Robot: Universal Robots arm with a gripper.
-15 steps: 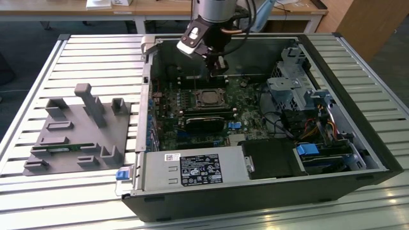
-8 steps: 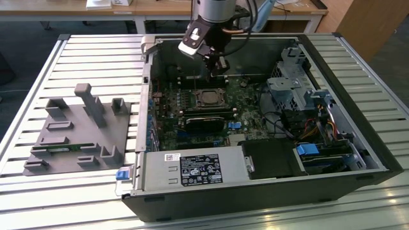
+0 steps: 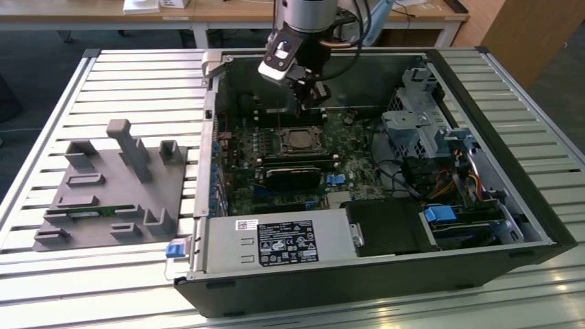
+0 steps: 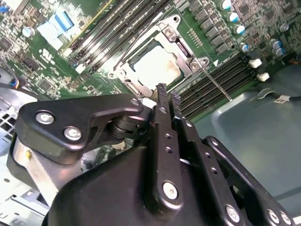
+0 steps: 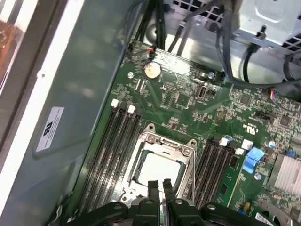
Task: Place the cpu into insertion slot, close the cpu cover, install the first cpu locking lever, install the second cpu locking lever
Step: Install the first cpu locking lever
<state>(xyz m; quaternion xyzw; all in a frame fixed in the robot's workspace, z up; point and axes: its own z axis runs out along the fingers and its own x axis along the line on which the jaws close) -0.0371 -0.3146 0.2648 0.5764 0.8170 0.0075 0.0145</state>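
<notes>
Gripper (image 4: 168, 94): fingers slightly apart. Cpu (image 4: 157, 66): just beyond the fingertips. Cpu cover (image 5: 165, 142): silver frame lying around the chip.

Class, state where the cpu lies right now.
In both wrist views the cpu lies on the green motherboard, framed by the silver cpu cover, between two banks of black memory slots, just beyond the gripper.
</notes>
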